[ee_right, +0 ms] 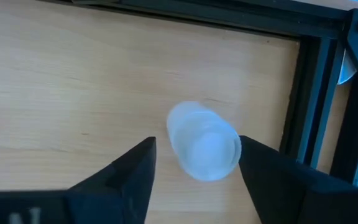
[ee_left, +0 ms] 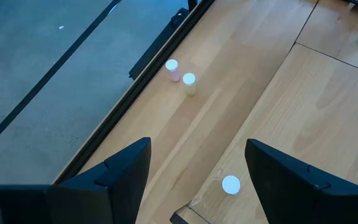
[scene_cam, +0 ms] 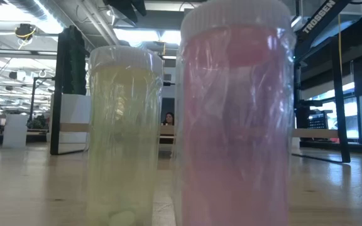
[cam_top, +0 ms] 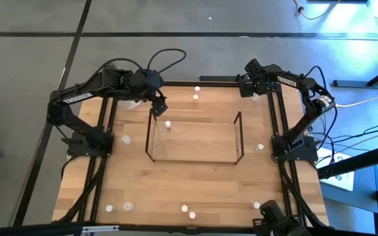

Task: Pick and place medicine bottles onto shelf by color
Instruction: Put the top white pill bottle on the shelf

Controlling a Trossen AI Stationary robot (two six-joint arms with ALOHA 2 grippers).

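Observation:
The clear, dark-framed shelf (cam_top: pixel 194 156) stands mid-table with one white-capped bottle (cam_top: pixel 168 124) standing inside its far left corner. My left gripper (cam_top: pixel 157 105) hovers open above that corner, and the same bottle (ee_left: pixel 230 185) shows between its fingers, far below. My right gripper (ee_right: pixel 194 165) points down at the far right corner of the table. Its fingers stand on either side of a pale bluish-white bottle (ee_right: pixel 202 144) that stands on the wood. A gap shows on one side of this bottle. Other medicine bottles stand scattered on the table. My right gripper comes at the pale bottle from above. One finger (ee_right: pixel 253 163) stands right against the cap's rim (ee_right: pixel 235 149); I cannot tell whether it touches. The other finger is clear of the bottle.
A pink bottle (ee_left: pixel 173 70) and a yellowish one (ee_left: pixel 189 83) stand by the far edge. A yellowish bottle (scene_cam: pixel 124 138) and a pink one (scene_cam: pixel 234 119) stand at the near edge. More bottles dot the left (cam_top: pixel 126 139) and right (cam_top: pixel 260 148) sides. The black table frame (ee_right: pixel 303 93) runs close beside my right gripper.

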